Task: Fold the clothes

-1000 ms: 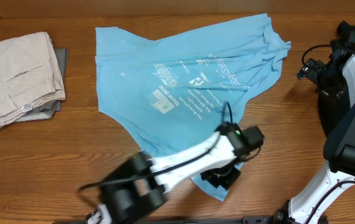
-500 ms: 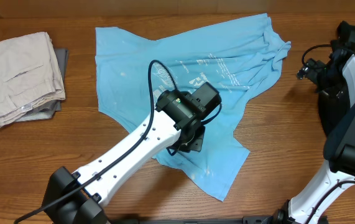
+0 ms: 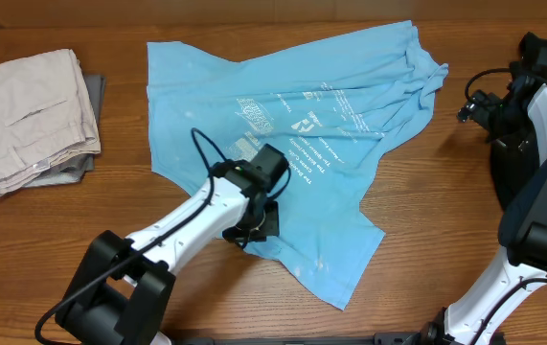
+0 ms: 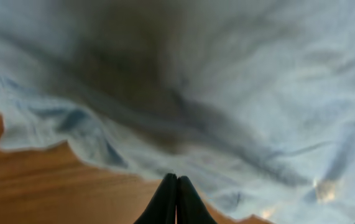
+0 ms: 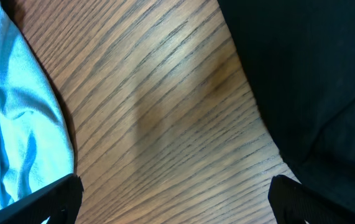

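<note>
Light blue T-shirt [image 3: 350,96] spread rumpled on wooden table [image 3: 426,211].
Left gripper [image 4: 176,183] clenched at lower hem, catch of cloth uncertain; right gripper [image 5: 174,183] released, idle. Pinch hem fully, lift low, fold across.

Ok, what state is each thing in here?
T-shirt: unfolded, spread out, wrinkled, print up.
Khaki trousers: folded, lying apart from the T-shirt.
Left gripper: shut, over the T-shirt's lower edge.
Right gripper: open, empty, beside the T-shirt's right edge.
</note>
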You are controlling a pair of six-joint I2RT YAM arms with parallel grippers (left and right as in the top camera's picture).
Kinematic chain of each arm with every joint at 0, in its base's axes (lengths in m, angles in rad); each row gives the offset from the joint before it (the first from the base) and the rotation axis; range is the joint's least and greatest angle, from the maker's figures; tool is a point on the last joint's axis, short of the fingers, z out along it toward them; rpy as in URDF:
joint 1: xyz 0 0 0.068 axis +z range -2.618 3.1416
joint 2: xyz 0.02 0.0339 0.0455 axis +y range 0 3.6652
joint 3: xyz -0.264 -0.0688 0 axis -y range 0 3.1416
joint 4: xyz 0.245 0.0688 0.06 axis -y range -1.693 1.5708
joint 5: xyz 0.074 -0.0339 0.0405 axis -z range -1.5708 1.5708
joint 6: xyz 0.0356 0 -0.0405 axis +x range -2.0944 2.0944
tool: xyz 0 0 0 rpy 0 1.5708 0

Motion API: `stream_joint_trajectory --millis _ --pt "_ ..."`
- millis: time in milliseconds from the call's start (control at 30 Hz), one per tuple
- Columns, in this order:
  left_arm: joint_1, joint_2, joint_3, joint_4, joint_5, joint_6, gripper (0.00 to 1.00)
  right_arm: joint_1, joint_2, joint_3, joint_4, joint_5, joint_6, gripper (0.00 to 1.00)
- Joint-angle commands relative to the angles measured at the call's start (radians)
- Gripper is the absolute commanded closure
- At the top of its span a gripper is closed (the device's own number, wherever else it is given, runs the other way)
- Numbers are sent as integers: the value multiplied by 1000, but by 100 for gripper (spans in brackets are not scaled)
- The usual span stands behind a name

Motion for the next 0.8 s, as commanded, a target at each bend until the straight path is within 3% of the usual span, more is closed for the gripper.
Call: stream_joint_trajectory --millis 0,567,767 --pt "21 3 -18 25 39 17 96 2 -14 10 3 3 -3 0" --pt "55 3 -109 147 118 -101 96 2 -14 10 3 3 -3 0" --pt "57 3 -125 197 117 -227 96 2 -14 10 3 3 -3 0"
